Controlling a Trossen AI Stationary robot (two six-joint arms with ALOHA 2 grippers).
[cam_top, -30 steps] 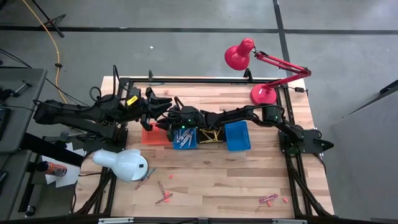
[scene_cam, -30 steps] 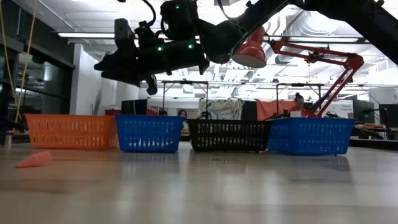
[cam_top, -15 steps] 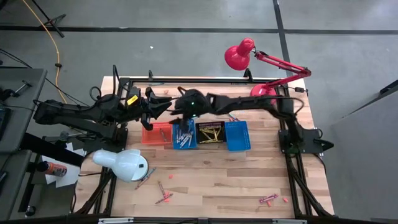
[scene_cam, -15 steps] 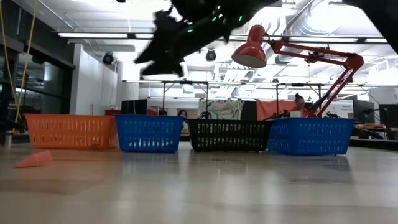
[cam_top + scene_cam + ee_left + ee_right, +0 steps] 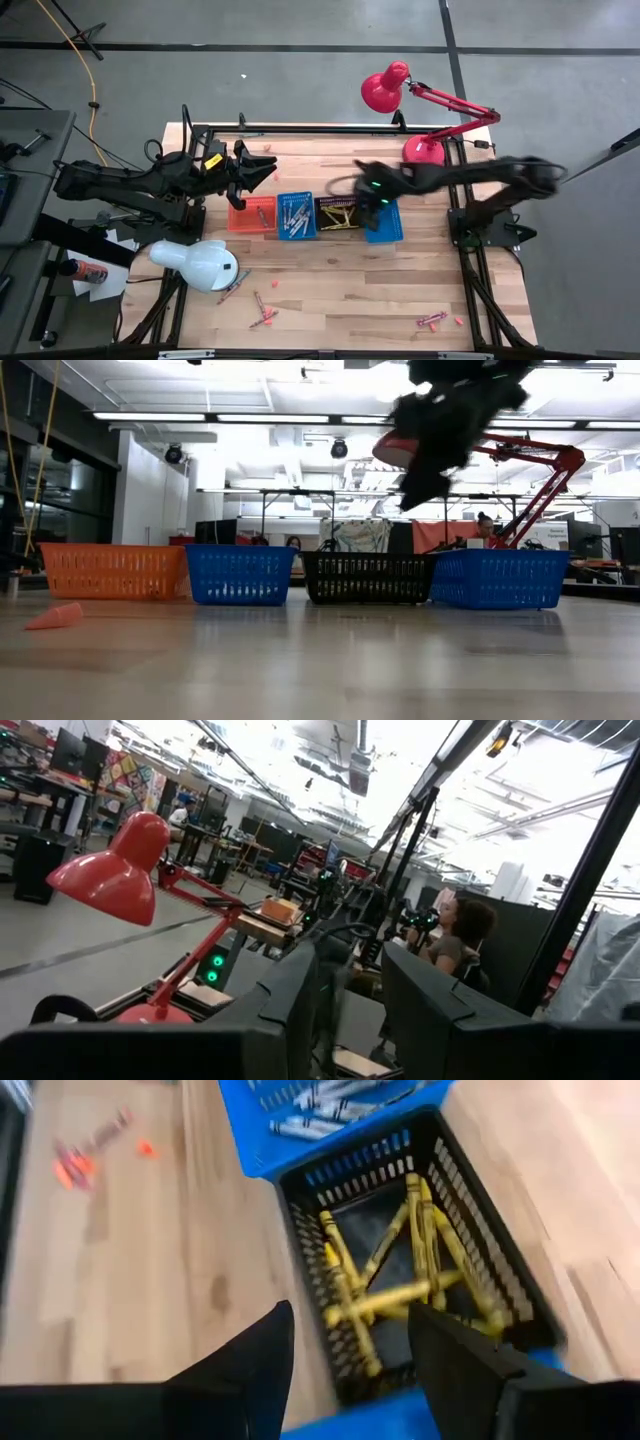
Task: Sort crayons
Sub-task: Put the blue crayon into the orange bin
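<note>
Four mesh baskets stand in a row: orange [image 5: 251, 214], blue [image 5: 296, 215], black [image 5: 340, 213] and a second blue one [image 5: 382, 220]. Yellow crayons [image 5: 400, 1295] lie crossed in the black basket [image 5: 505, 1305]. Pale grey crayons [image 5: 320, 1110] fill the blue basket [image 5: 265, 1155] beside it. My right gripper [image 5: 362, 203] [image 5: 350, 1320] hangs open above the black basket with nothing between its fingers, and it is a blur in the low view [image 5: 425, 480]. Loose crayons [image 5: 263, 312] lie near the table's front. My left gripper [image 5: 268, 170] [image 5: 350, 955] waits behind the orange basket, its fingers apart.
A white lamp head [image 5: 195, 265] rests on the front left of the table, with crayons [image 5: 232, 288] beside it. A red desk lamp [image 5: 420, 150] stands at the back right. More crayons [image 5: 432, 320] lie front right. An orange scrap [image 5: 55, 617] sits near the orange basket [image 5: 112, 571].
My right gripper has swung right, from above the orange basket beside the left gripper to above the black basket. The left arm has not moved.
</note>
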